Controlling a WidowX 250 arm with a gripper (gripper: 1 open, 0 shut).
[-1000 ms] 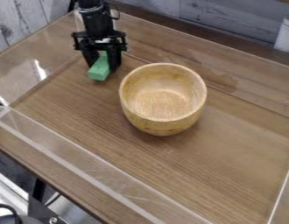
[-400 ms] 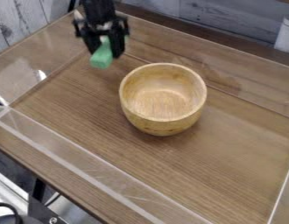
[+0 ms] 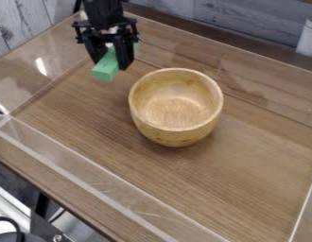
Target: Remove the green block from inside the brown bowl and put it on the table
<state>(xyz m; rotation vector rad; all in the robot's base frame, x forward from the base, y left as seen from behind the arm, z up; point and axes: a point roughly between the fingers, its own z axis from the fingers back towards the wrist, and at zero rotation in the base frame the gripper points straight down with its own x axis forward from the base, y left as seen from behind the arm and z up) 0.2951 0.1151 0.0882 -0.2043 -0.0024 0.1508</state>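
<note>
The claw (image 3: 110, 49) is clamped on the green block (image 3: 107, 67), holding it in the air above the tabletop (image 3: 184, 180) near the far left corner. The brown bowl (image 3: 177, 105) sits just beside it, empty, toward the middle.

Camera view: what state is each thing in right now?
Tool: shut on the block, pointing down.
Block: held in the air above the table, left of the bowl, tilted.
Bowl: upright, empty, resting on the table.
Table: bears only the bowl.
</note>
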